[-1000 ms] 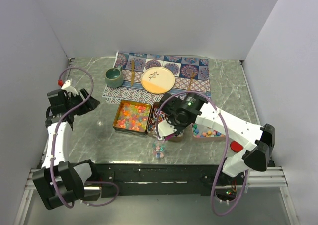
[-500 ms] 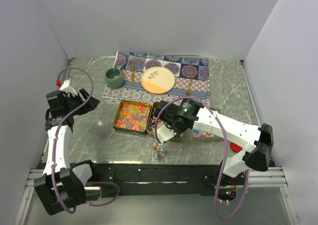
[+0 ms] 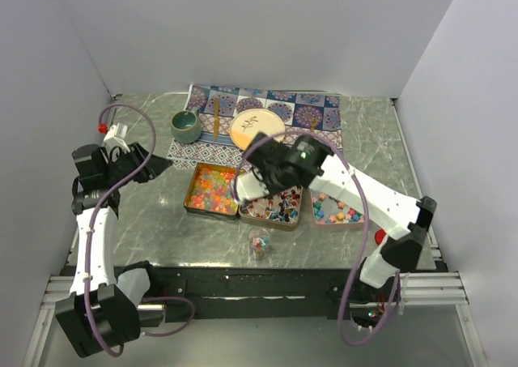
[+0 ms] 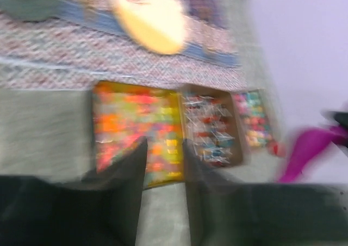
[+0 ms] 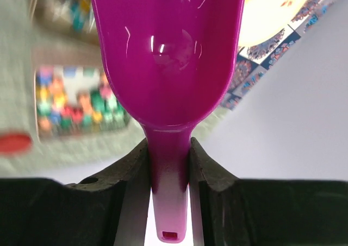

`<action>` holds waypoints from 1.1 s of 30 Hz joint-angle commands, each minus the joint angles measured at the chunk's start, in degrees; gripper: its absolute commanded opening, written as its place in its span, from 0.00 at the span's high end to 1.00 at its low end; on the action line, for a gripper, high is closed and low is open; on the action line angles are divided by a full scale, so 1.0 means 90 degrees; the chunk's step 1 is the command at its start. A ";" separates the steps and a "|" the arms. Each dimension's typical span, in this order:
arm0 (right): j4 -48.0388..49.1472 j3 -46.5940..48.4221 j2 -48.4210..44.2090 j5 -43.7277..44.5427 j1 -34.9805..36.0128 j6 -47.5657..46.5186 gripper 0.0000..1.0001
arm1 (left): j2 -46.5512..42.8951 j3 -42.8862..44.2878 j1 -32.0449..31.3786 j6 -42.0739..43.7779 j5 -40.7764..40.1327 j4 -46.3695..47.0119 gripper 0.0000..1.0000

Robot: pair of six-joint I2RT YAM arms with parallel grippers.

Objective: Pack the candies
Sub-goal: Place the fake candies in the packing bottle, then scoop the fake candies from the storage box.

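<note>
Nearest the arms, a small clear jar (image 3: 259, 243) stands on the grey marbled table (image 3: 162, 221) with only a little colour at its bottom. By my judgement the packing is just begun, with most of the filling left. A round red lid (image 3: 380, 237) lies off to the right, well apart from the jar, so capping is not yet done.

Behind the jar sit three shallow metal tins side by side, and the candies are nearly all in them. The left tin holds glossy orange-yellow-red gummies (image 3: 214, 190). The middle one holds crinkly wrapped pieces (image 3: 273, 207), and the right one pastel star pieces (image 3: 336, 211).

Over the tins, the right pincer (image 5: 168, 148) clamps the thin handle of a smooth, shiny purple plastic scoop (image 5: 166, 50). Its bowl is empty, so another load seems due. The left pincer (image 4: 165, 148), out to the side and blurred, shows a narrow gap with nothing in it.

Farthest off are a cream plate (image 3: 257, 130), a green glazed mug (image 3: 186, 125) and a patterned mat (image 3: 316, 108).
</note>
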 commanded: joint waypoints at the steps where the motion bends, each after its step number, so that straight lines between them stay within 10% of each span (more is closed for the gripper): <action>1: -0.0053 0.0549 0.0567 -0.0876 -0.0401 0.1217 1.00 | -0.0092 0.0578 -0.0215 -0.0485 0.1603 0.0386 0.99; 15: 0.0280 0.3106 0.2686 -0.1394 -0.0548 0.2136 1.00 | 0.0338 -0.0026 -0.1368 -0.2165 0.1517 0.2036 0.99; 33: 0.1461 0.3595 0.1652 -0.3630 -0.0558 0.2614 1.00 | 0.1647 -0.0086 -0.1397 -0.2078 0.0980 0.2329 0.99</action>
